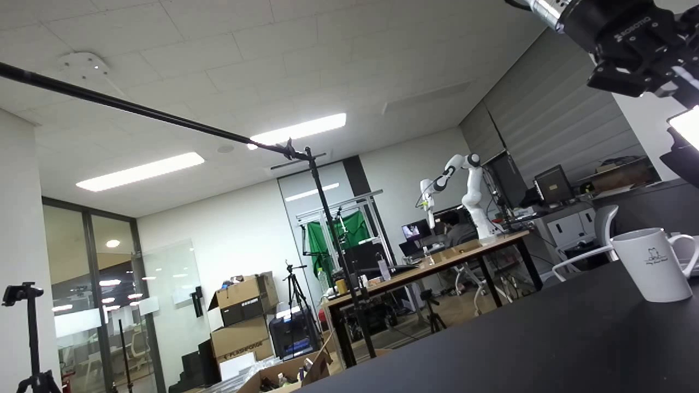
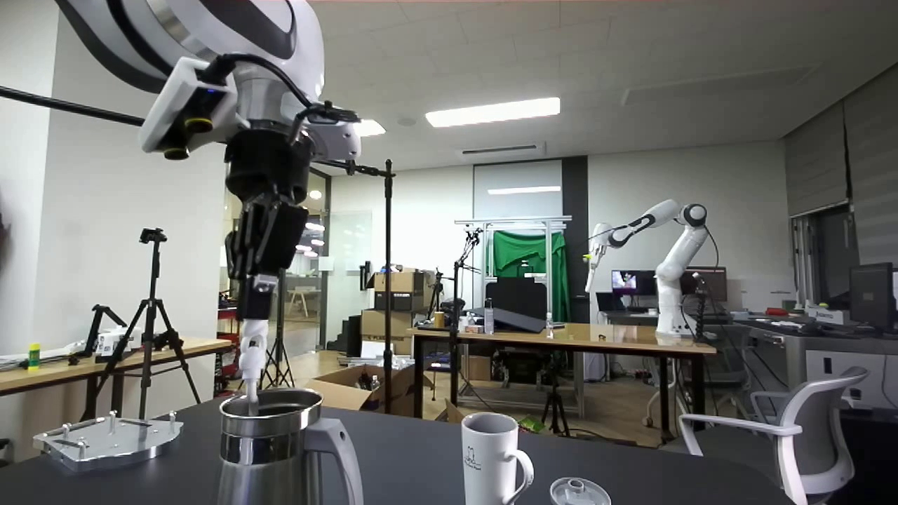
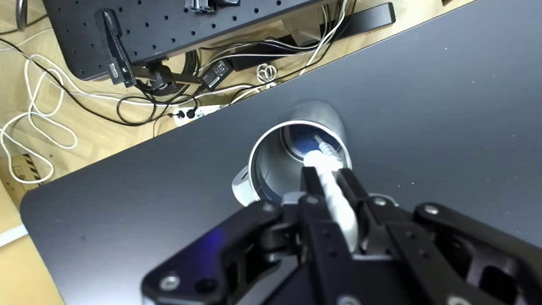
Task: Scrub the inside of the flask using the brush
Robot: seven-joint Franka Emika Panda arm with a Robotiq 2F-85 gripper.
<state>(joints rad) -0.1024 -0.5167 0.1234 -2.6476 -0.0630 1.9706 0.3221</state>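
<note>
The flask (image 2: 270, 449) is a tall steel jug with a grey handle, upright on the dark table in an exterior view. In the wrist view its open mouth (image 3: 271, 161) faces the camera. My gripper (image 2: 254, 308) is above the flask, pointing down. In the wrist view my gripper (image 3: 329, 176) is shut on the brush's white handle (image 3: 341, 207). The brush (image 2: 252, 354) reaches down through the mouth, near the rim. A blue textured patch shows deep inside; I cannot tell whether it is the brush head. In an exterior view my gripper (image 1: 682, 90) is cut off.
A white mug (image 2: 484, 452) stands right of the flask in an exterior view; it also shows in an exterior view (image 1: 650, 267). A round lid (image 2: 579, 493) lies beside it. A metal plate with posts (image 2: 112, 438) sits left. The table edge (image 3: 148, 144) is close to the flask.
</note>
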